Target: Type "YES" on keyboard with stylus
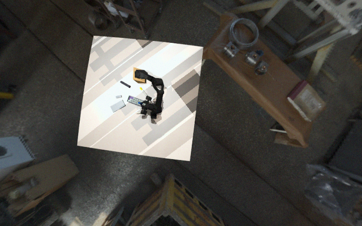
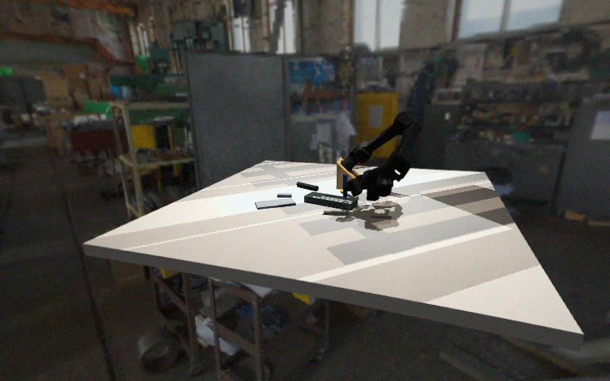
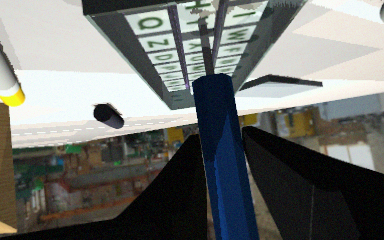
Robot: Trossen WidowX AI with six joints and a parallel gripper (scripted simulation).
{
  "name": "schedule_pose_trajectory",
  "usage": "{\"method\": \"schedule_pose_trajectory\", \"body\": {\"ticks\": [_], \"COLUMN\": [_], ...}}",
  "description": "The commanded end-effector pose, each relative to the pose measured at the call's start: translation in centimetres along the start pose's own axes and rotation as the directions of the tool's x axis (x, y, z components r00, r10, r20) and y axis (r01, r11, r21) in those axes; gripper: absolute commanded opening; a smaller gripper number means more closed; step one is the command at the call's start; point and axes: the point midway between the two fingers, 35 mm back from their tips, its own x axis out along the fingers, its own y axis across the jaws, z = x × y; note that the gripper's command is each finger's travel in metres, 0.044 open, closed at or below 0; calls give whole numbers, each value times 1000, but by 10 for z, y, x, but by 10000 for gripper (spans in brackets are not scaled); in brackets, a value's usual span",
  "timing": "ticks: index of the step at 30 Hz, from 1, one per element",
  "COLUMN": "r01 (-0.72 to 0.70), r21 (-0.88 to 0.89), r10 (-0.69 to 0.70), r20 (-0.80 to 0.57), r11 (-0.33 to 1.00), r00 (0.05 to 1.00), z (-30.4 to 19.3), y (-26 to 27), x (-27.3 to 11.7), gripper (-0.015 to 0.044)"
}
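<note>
The keyboard [image 1: 134,100] [image 2: 323,202] [image 3: 131,55] has a dark frame and white keys with green letters in three rows. My gripper [image 1: 141,103] [image 2: 348,186] [image 3: 221,140] is shut on the blue stylus [image 1: 139,103] [image 2: 345,182] [image 3: 217,100] and holds it over the keyboard's end nearest the arm. In the wrist view the thin grey tip overlaps the Y key [image 3: 193,21] in the middle row, with the H key beyond it. Whether the tip touches a key cannot be told. Q, Z, I and W keys show on either side.
An orange-brown wooden block [image 1: 135,77] [image 2: 340,175] [image 3: 7,175] stands behind the keyboard. A yellow-ended marker [image 1: 141,88] [image 3: 12,95] and a black cylinder [image 1: 125,84] [image 2: 306,186] [image 3: 107,116] lie nearby. A flat grey slab [image 1: 118,106] [image 2: 275,203] [image 3: 282,89] and small grey block [image 1: 119,96] [image 2: 283,195] lie past the far end.
</note>
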Motion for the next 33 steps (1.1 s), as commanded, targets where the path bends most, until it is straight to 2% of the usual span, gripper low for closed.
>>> {"method": "schedule_pose_trajectory", "body": {"ticks": [1, 8, 15, 24, 27, 30, 33], "r01": [-3, -3, -3, -14, -14, -13, -10], "r21": [5, 5, 5, 7, 7, 7, 6], "r10": [3, 3, 3, 14, 14, 13, 10], "r20": [2, 2, 1, 1, 1, 2, 3], "r11": [1000, 1000, 1000, 1000, 1000, 1000, 1000], "r00": [1000, 1000, 1000, 1000, 1000, 1000, 1000], "z": [0, -3, -33, -31, -31, -34, -42], "y": [0, 0, 0, 1, 1, -2, -8], "x": [1, -1, -18, -14, -14, -8, 6], "gripper": [81, 81, 81, 84, 64, 0, 0]}}
